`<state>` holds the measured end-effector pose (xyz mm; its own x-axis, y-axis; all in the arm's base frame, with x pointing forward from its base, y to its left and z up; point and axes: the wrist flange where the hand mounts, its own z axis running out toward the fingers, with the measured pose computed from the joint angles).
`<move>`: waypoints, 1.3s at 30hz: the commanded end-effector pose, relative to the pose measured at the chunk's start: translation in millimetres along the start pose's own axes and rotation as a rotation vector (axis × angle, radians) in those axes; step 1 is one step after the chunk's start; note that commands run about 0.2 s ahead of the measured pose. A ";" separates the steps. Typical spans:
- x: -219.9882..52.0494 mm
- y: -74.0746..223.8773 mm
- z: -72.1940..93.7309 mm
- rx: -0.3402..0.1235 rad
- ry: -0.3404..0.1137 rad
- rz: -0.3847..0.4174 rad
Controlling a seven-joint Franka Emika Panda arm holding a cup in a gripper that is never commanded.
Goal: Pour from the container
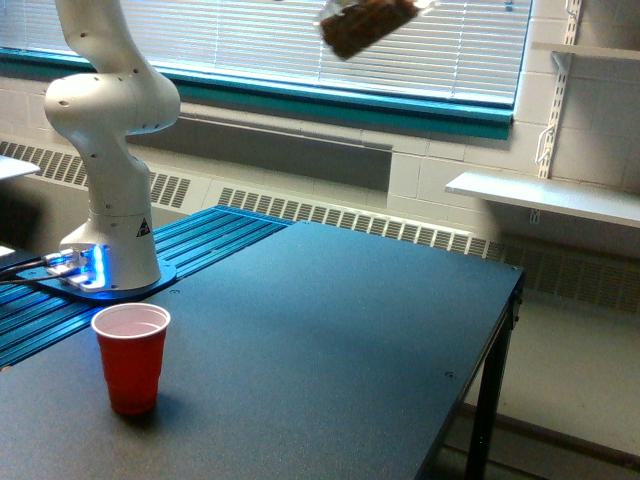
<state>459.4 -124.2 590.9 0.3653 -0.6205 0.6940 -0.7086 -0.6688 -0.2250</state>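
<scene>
Hanging tilted at the top edge of the exterior view, the container point(368, 24) shows brown pieces inside, high above the dark table point(330, 340). Its gripper lies out of frame, so its state cannot be told. A red cup point(131, 357) stands upright near the arm's base point(108, 240).

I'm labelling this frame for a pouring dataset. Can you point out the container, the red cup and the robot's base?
container point(366, 24): exterior view, top edge; on its brown contents seen through the clear wall.
red cup point(131, 368): exterior view, lower left; on its red outer wall.
robot's base point(118, 245): exterior view, left; on the white pedestal.
</scene>
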 end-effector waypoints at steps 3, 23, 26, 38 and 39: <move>-8.4 59.8 -4.6 -0.071 0.015 0.099; -64.1 168.0 2.9 -0.282 -0.048 0.169; -69.7 177.8 2.4 -0.303 -0.052 0.173; -90.9 204.3 1.6 -0.384 -0.081 0.182; -92.9 206.2 2.0 -0.391 -0.087 0.184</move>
<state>289.9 -202.4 484.2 0.2597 -0.7506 0.6076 -0.9238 -0.3764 -0.0701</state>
